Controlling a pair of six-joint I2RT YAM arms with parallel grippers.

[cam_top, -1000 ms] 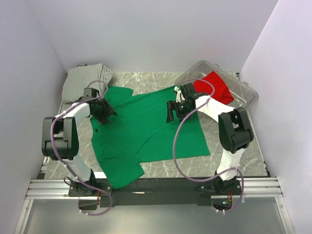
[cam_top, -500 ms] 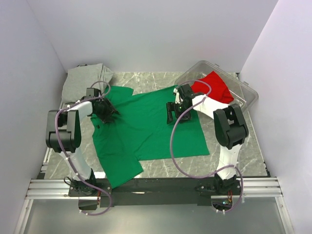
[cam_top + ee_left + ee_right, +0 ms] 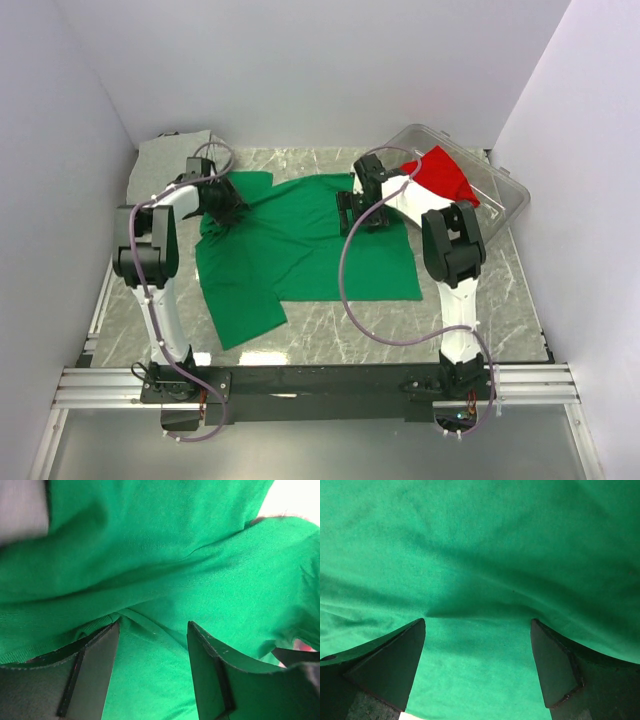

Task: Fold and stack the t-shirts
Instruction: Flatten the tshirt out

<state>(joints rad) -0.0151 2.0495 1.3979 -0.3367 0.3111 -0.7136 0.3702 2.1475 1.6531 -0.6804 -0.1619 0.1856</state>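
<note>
The bright green t-shirt (image 3: pixel 300 250) lies spread flat across the middle of the table, with one sleeve (image 3: pixel 240 310) pointing to the near left. My left gripper (image 3: pixel 224 208) rests on its far left part near the other sleeve, and its jaws stand apart with green cloth between them (image 3: pixel 153 630). My right gripper (image 3: pixel 348 213) rests on the shirt's far right part, also with its jaws apart over the cloth (image 3: pixel 477 625). The grey t-shirt (image 3: pixel 165 155) lies at the back left corner. The red t-shirt (image 3: pixel 445 175) lies in the clear plastic bin.
The clear plastic bin (image 3: pixel 500 195) stands at the back right, close behind my right arm. White walls close in the table on three sides. Bare marble table (image 3: pixel 480 300) shows at the near right and near left (image 3: pixel 130 310).
Both grippers have moved toward the back wall, and the green shirt has slid back with them. Its near sleeve has come off the front rail onto the table.
</note>
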